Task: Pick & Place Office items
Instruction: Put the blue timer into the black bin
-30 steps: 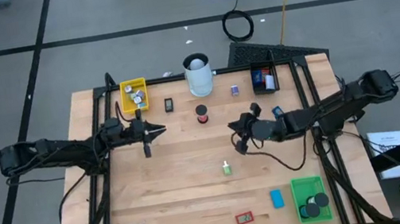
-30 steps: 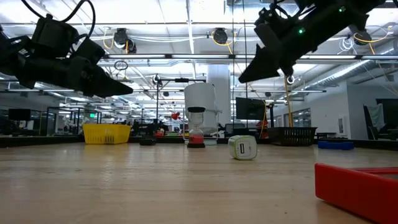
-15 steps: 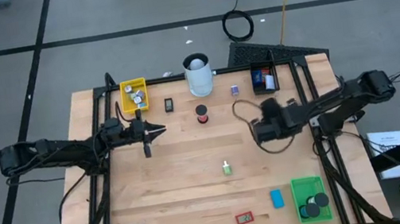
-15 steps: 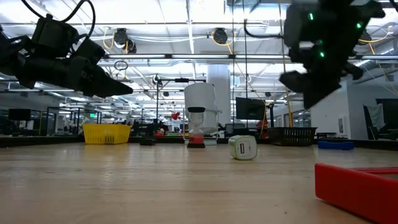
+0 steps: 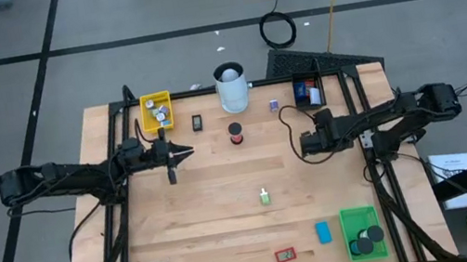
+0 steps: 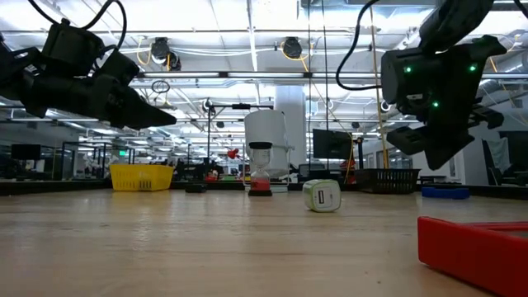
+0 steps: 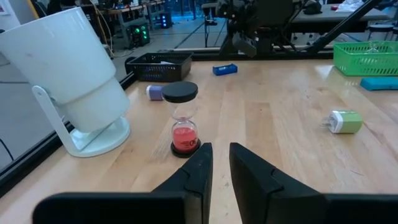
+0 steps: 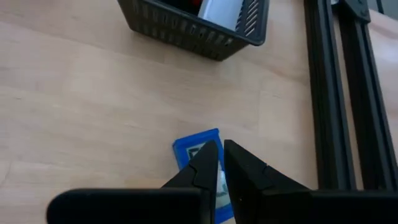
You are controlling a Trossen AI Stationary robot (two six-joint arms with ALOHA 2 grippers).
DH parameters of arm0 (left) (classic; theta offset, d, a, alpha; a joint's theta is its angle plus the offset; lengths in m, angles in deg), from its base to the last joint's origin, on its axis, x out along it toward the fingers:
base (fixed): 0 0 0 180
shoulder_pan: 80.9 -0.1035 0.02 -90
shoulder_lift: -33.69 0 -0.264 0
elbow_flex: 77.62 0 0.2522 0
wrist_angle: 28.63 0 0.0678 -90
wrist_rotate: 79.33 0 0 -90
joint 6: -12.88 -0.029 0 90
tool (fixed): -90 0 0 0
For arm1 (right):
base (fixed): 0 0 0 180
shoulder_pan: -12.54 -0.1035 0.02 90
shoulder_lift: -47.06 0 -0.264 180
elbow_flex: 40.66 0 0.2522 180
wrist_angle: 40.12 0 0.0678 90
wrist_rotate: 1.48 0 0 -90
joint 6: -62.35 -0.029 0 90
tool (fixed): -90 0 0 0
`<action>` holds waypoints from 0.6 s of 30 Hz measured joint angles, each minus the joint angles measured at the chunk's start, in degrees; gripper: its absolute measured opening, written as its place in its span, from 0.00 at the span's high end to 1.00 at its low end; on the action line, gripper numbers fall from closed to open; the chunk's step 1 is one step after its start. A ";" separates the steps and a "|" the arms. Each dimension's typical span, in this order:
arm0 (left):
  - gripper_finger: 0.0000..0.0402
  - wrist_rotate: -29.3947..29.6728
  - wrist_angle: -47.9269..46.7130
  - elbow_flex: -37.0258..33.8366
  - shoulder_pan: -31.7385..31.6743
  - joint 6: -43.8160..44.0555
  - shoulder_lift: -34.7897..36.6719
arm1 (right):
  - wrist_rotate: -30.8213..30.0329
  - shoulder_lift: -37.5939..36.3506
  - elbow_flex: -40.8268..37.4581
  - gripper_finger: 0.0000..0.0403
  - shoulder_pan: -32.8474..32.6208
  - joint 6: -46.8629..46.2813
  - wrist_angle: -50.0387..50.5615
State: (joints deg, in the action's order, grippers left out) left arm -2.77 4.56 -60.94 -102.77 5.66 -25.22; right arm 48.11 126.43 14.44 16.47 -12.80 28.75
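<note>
From above, your right gripper (image 5: pixel 308 144) hangs over the table's (image 5: pixel 219 218) far right; your left gripper (image 5: pixel 186 152) waits mid-left. In the right wrist view, your clenched fingers (image 8: pixel 208 163) hover empty over a blue item (image 8: pixel 198 148) near the black tray (image 8: pixel 186 28).
</note>
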 joint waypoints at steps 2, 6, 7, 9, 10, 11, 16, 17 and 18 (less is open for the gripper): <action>0.84 0.00 -0.02 0.00 0.00 0.00 0.00 | 0.11 -0.08 -0.01 0.95 0.02 1.41 0.05; 0.84 0.00 -0.12 0.00 0.00 0.06 0.00 | 0.19 -0.30 -0.06 0.96 0.02 4.54 -0.38; 0.84 0.00 -0.14 0.00 0.00 0.09 0.00 | 0.27 -0.46 -0.22 0.96 0.02 5.72 -0.84; 0.84 0.00 -0.18 0.00 0.00 0.03 0.00 | 2.00 -1.47 -1.22 0.96 0.02 7.83 -2.93; 0.84 0.00 -0.19 0.00 0.00 0.02 0.00 | 2.91 -2.24 -2.15 0.96 0.02 9.09 -4.64; 0.84 0.01 -0.19 0.00 0.00 0.02 0.00 | 3.34 -3.30 -3.47 0.96 0.02 10.68 -7.32; 0.84 0.00 -0.31 0.00 0.00 0.00 0.00 | 6.60 -11.27 -12.43 0.96 0.26 18.68 -23.20; 0.84 0.00 -0.32 0.00 0.00 0.00 0.00 | 7.35 -13.23 -14.06 0.96 0.25 18.91 -25.05; 0.84 0.02 -0.32 0.00 0.00 0.00 0.00 | 7.71 -15.15 -15.45 0.96 0.24 18.79 -26.15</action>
State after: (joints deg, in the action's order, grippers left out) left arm -2.74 4.24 -60.94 -102.77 5.66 -25.22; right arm 55.82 111.29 -1.00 16.71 6.00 2.60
